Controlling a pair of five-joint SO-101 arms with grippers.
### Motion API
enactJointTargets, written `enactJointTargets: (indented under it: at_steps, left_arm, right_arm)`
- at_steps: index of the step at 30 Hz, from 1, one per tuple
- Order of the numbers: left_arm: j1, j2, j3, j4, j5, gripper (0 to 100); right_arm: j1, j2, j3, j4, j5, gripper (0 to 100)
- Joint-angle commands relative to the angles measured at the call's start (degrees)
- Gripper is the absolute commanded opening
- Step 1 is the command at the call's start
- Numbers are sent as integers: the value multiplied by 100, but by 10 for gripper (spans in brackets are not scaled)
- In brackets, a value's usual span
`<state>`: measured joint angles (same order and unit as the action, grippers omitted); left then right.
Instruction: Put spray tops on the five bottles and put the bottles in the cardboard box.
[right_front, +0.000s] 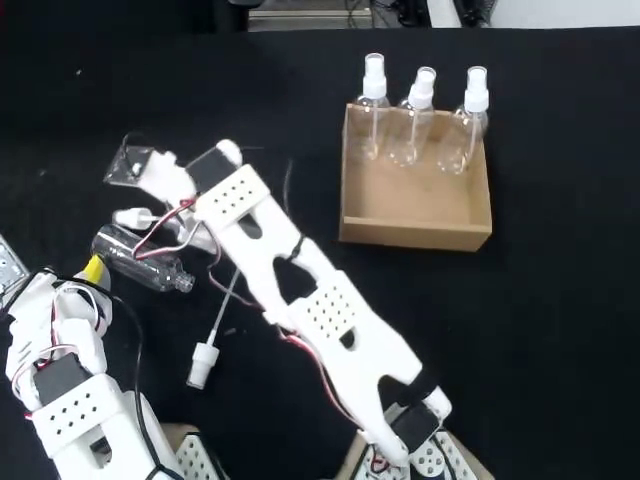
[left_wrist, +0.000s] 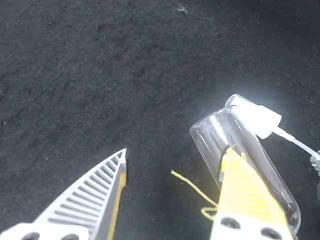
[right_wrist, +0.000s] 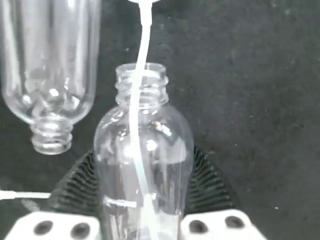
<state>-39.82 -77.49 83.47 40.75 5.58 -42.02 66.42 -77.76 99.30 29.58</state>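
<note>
- High view: the box (right_front: 415, 232) sits at the far right of the table (right_front: 560, 330). Three capped bottles (right_front: 415, 120) stand inside it along the far wall, so three of the five look finished.
- Well apart on the left, a lying bottle (right_front: 140, 262) rests uncapped on the table. A spare spray top (right_front: 205, 362) lies near its neck end, towards the arms' bases, and a second spray head (right_front: 130, 215) lies just beside its base.
- The right arm (right_front: 300, 290) stretches across to this group, and the left gripper (right_front: 80, 272) sits at the lying bottle's base.
- Left wrist view: the left gripper's fingers are spread wide and hold nothing. One yellow-faced finger overlaps the base end of the lying bottle, while the other is over bare table. The spray head is just past that base, and its tube (left_wrist: 295, 141) runs away from it.
- Right wrist view: the right gripper (right_wrist: 145, 152) is nearly shut, with a bottle in view in front of it, whose neck points away from the wrist. The tube runs in line with the neck and body, but I cannot tell whether it is inside the bottle or lying across it. The lying bottle is alongside, with its neck pointing the opposite way.
- The step in hand looks like fitting the fourth top. The next move calls for seating the spray head squarely on the neck while the bottle is kept steady. The free left gripper is nearest for that.
</note>
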Motion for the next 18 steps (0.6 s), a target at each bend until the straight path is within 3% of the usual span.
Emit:
enactJointTargets:
  at_steps: [1,9,18]
  left_arm:
    - [75,-26,-286,-9,44,284]
    - [75,-26,-295,-9,44,284]
    - [75,-26,-303,-9,44,284]
  right_arm:
    - [-35,-92,-180,185,-343,11]
    - [255,110,620,167,-1978,11]
    - [615,92,1103,185,-2048,11]
